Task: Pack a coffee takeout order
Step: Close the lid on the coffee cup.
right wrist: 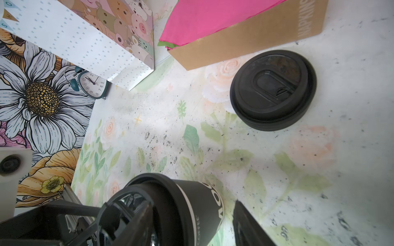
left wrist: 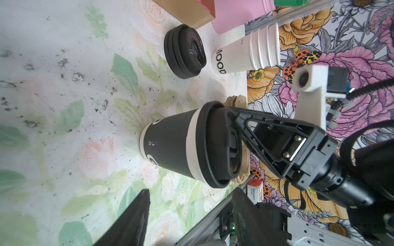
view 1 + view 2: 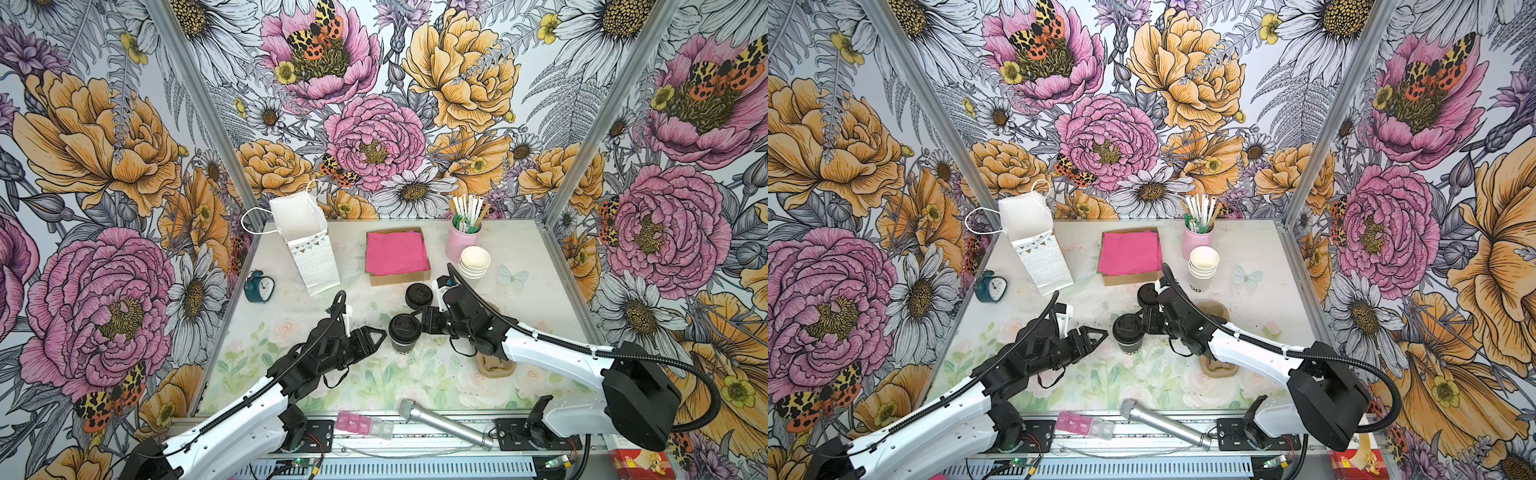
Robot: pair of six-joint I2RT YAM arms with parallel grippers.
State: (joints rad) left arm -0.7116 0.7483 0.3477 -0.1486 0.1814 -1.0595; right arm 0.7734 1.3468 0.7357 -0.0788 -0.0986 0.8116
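cup (image 3: 402, 345) upright, centre of tabletop (image 3: 291, 311), lid (image 3: 401, 322) on | right hand (image 3: 424, 322) straddles its rim, squeezing or not, can't tell | left hand (image 3: 380, 336) spread, just beside | tip: grip gently under the lid, lift straight, no tilt

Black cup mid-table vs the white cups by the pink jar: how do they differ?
The black cup is dark with a white band; the white cups are white, with black lettering on the lowest one. The black cup wears a black lid; the white cups are open-topped. The black cup stands alone; the white cups are nested in a stack beside the pink jar. Both stand upright on the table.
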